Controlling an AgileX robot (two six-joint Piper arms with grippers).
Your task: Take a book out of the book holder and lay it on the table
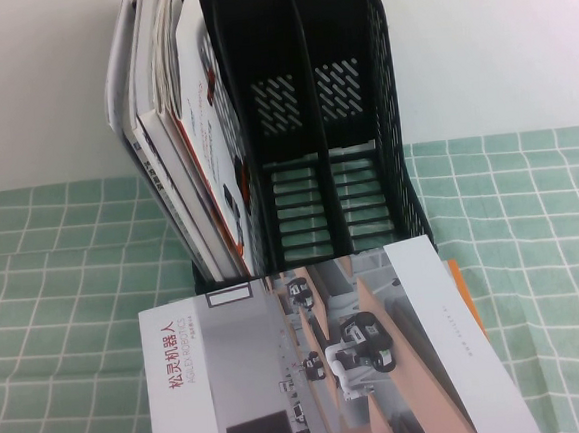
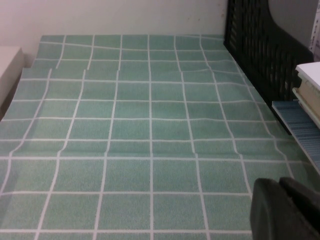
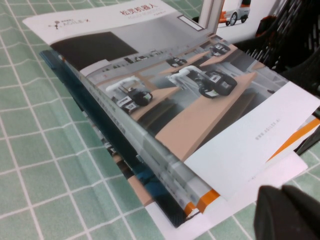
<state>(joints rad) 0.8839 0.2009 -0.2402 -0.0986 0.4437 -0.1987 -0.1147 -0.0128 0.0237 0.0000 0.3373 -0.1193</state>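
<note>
And there's the book (image 1: 331, 364), filling the lower centre of the high view, cover up, grey-white title strip toward the lower left and the peach-toned robot photo across the middle, lying low across the front of the book holder (image 1: 303, 135), which stands in the upper centre. So it's out of the rack. The right wrist view shows it resting on a small pile with an orange-edged volume (image 3: 295, 137) peeking from beneath, not directly on the cloth, so I'd call the job nearly done, with flatness on the table (image 1: 530, 208) the open question (its far edge may be leaning on the rack's base, hard to say). The right pincer (image 3: 287, 212) sits at the lower right of its own view, just beside the book's corner, closed up tight and gripping nothing I can see. The left pincer (image 2: 285, 210) is parked low at the lower right of its view over bare cloth; its opening I cannot tell. The holder's left compartment is packed with other books (image 1: 192, 124); the other two look empty. Mint-green cloth with a white grid, slightly rumpled, plain pale wall (image 1: 486, 40) behind.
</note>
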